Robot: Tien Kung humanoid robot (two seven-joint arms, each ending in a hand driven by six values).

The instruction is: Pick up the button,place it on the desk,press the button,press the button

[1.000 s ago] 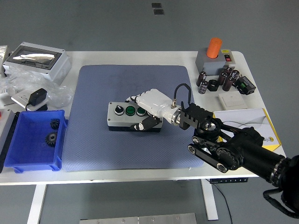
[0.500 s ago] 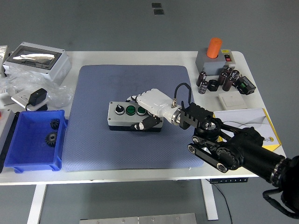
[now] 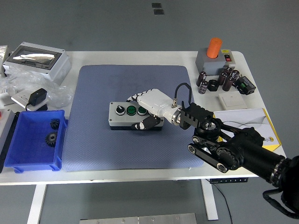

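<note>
Resting on the tabletop [image 3: 140, 58] mat, the button box [image 3: 128, 116] sits clasped at its right end by the right hand [image 3: 149, 108], fingers curled.

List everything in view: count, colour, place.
button box: 1, grey, mat centre, right hand on its right end
mat: 1, blue-grey, table middle
bin: 1, blue, front left, two dark gears inside
lidded box: 1, grey, back left
adapter: 1, black, left
grey base with orange cylinder: 1, back right
capacitors: several, dark, right
wall switch: 1, white, right
right hand: 1, white, black arm
</note>
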